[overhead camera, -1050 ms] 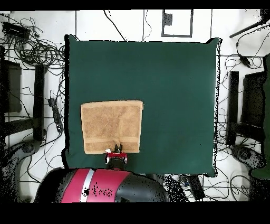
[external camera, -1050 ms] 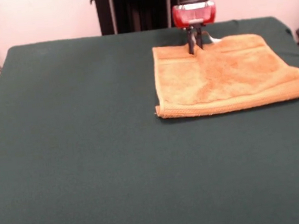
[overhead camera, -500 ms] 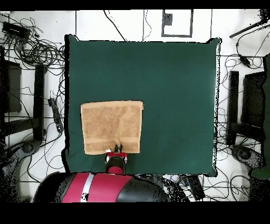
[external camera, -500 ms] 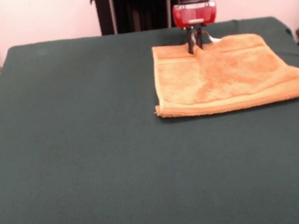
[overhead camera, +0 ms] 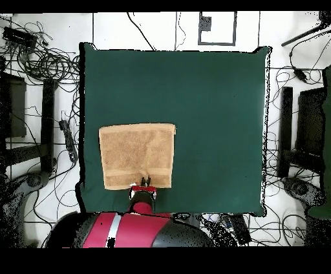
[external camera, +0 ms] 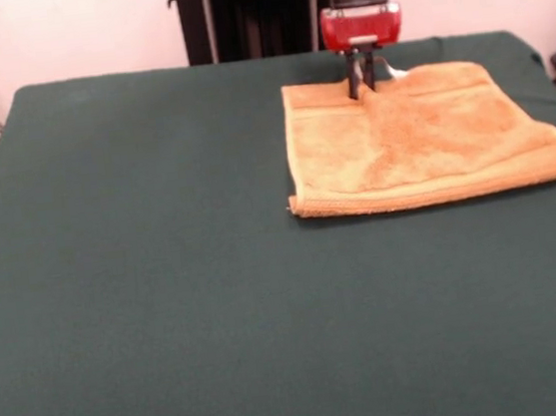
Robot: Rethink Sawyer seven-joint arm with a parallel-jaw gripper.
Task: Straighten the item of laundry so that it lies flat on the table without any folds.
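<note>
A pale pinkish wall [external camera: 77, 30] stands behind. The white floor [overhead camera: 155, 29] carries tangled black cables [overhead camera: 45, 61] and dark equipment [overhead camera: 298, 139] alongside.

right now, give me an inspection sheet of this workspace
surface: table in dark green cloth, bare apart from the towel.
job's things: orange-tan towel lies at the table's robot-side edge. Its front-view near edge is thick and rounded, so it looks doubled over; a raised wrinkle runs from the gripper into the cloth.
clutter: nothing seen on the table.
grippers: gripper stands at the towel's edge by the woven band, fingers close together and seemingly pinching the cloth.
cables: tangled cables on the floor on both sides of the table in the overhead view.
surroundings: pale wall behind; dark equipment beside the table.
</note>
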